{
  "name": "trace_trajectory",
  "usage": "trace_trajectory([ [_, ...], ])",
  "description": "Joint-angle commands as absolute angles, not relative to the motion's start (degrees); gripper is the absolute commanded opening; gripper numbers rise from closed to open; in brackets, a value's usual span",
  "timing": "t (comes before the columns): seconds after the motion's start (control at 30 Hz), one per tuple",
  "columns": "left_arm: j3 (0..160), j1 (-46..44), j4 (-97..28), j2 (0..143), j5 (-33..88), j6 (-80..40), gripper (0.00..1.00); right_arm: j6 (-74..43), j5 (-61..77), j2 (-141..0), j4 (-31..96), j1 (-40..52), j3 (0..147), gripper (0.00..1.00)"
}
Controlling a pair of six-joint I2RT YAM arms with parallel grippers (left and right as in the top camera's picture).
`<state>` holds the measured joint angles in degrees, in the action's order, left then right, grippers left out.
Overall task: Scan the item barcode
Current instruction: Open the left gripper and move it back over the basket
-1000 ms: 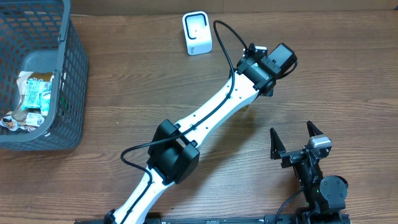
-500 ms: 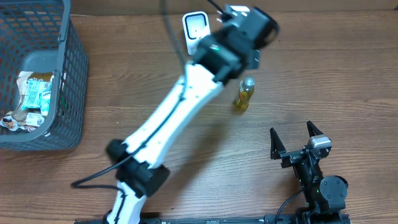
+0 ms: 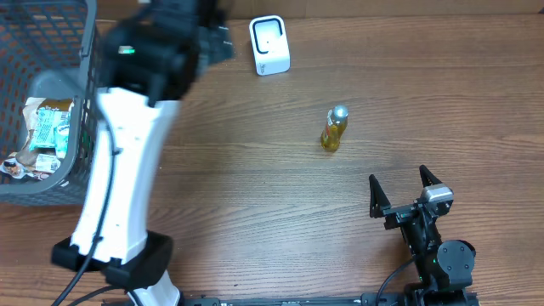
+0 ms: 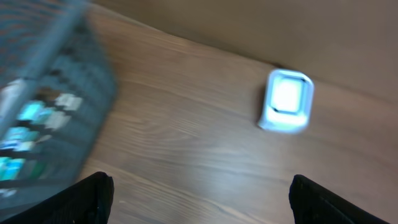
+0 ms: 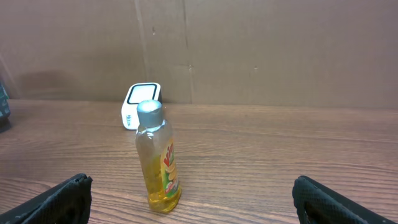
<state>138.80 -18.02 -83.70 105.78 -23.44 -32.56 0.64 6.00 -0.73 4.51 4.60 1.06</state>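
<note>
The small clear plastic bottle of yellow liquid with a silver cap (image 3: 334, 129) stands upright on the brown wooden worktop (image 3: 255, 187), a little toward 3 o'clock from the middle, with bare wood all round it. It looks light and stiff-walled but smooth, so I'd guess it slips easily and tips if nudged near the cap. The safest hold seems to be across the body, below the shoulder, without covering the printed label, since the barcode is presumably there; I cannot make one out.

From the bottle, the white box-shaped barcode scanner (image 3: 269, 45) sits at 11 o'clock, well apart, with nothing between the two. The right tool (image 3: 399, 178) waits at 4 o'clock, near the worktop's front edge, jaws spread wide and empty, facing bottle and scanner. The left tool (image 4: 200, 198) hangs out at 10 o'clock beyond the scanner, blurred from above; its own camera shows the fingers far apart with nothing between them. At 9 o'clock, far off, stands a dark grey plastic mesh basket (image 3: 102, 110) holding crumpled snack packets (image 3: 47, 127). Only the white left arm (image 3: 127, 170) could get in the way.
</note>
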Motion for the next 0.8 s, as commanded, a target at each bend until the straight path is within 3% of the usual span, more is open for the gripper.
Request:
trace_trajectory([
  [0.0,139.98,-12.08,-84.14,103.57,-24.58,-31.64,0.91,0.91,5.91,-0.16,4.27,4.47,0.45,1.00],
  [0.2,139.98,-1.15,-83.72,103.39,-24.47,-31.68,0.94,0.91,5.91,-0.16,4.27,4.47,0.45,1.00],
  [0.27,139.98,2.39,-83.74,103.39,-24.08,-31.73,1.00,0.91,5.91,-0.16,4.27,4.47,0.45,1.00],
  [0.53,139.83,16.10,-82.98,104.29,-23.73,-31.59,1.00,0.93,5.91,-0.16,4.27,4.47,0.45,1.00],
  [0.77,138.74,24.38,-85.84,107.42,-11.49,-19.75,1.00,0.91,5.91,-0.16,4.27,4.47,0.45,1.00],
])
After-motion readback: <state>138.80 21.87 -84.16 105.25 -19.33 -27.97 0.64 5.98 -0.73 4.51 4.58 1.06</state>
